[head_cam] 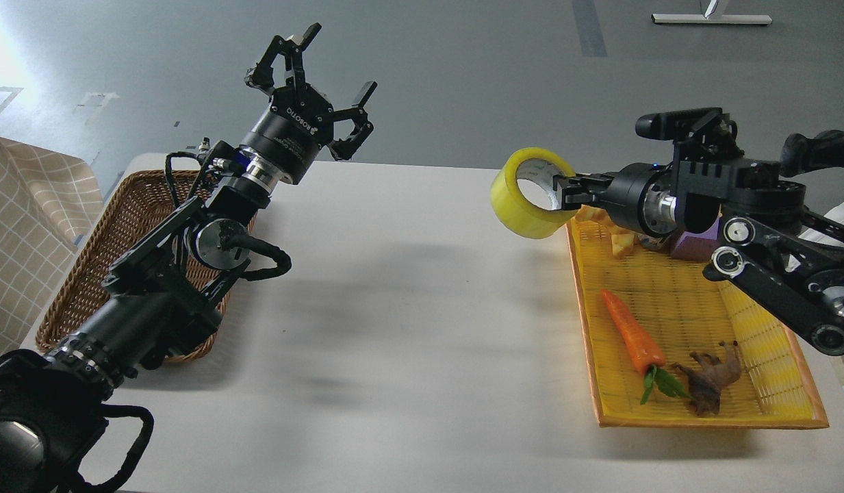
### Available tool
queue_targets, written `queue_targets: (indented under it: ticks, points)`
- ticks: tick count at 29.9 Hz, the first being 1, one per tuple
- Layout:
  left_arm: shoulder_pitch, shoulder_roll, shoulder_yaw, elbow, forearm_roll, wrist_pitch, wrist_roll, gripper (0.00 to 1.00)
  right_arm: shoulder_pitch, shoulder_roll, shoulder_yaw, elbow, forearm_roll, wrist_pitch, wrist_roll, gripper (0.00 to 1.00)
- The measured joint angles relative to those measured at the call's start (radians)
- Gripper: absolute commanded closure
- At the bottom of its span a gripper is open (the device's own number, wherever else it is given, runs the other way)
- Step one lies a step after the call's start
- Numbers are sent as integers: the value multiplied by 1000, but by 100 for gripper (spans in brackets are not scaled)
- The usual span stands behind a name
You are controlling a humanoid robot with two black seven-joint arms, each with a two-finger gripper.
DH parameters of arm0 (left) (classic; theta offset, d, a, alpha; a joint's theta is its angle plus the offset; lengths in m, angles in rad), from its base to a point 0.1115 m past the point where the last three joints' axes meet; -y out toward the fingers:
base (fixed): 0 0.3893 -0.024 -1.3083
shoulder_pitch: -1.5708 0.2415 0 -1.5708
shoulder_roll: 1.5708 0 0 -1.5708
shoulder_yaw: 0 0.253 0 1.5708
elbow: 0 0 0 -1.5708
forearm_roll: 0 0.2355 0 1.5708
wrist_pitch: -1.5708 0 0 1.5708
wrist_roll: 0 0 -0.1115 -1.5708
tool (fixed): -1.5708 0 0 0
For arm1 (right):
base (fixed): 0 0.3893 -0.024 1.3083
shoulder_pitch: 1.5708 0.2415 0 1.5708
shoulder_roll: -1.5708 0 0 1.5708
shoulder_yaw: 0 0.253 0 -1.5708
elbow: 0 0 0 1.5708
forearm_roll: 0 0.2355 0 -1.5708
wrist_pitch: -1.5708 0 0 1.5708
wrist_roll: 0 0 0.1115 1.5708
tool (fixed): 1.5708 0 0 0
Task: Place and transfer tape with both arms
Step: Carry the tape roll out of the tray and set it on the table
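Note:
The tape, a wide translucent yellow roll with a grey-white core, hangs in the air just left of the yellow tray's far left corner. My right gripper is shut on its right wall, one finger inside the core, and holds it above the white table. My left gripper is open and empty, fingers spread, raised above the table's far left edge beside the brown basket. A wide gap lies between the two grippers.
A yellow woven tray at the right holds an orange carrot, a brown toy animal, a bread piece and a purple block. A brown wicker basket stands at the left, a checked cloth beyond it.

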Motion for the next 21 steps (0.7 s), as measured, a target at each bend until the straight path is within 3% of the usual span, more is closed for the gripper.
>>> queue_targets:
  ticks: [6, 21]
  points:
    - [1, -2, 0, -1, -1, 0, 0, 2, 15, 160, -85, -106, -12, 0, -2, 100]
    - [0, -1, -5, -1, -1, 0, 0, 2, 63, 349, -219, -255, -13, 0, -6, 100]
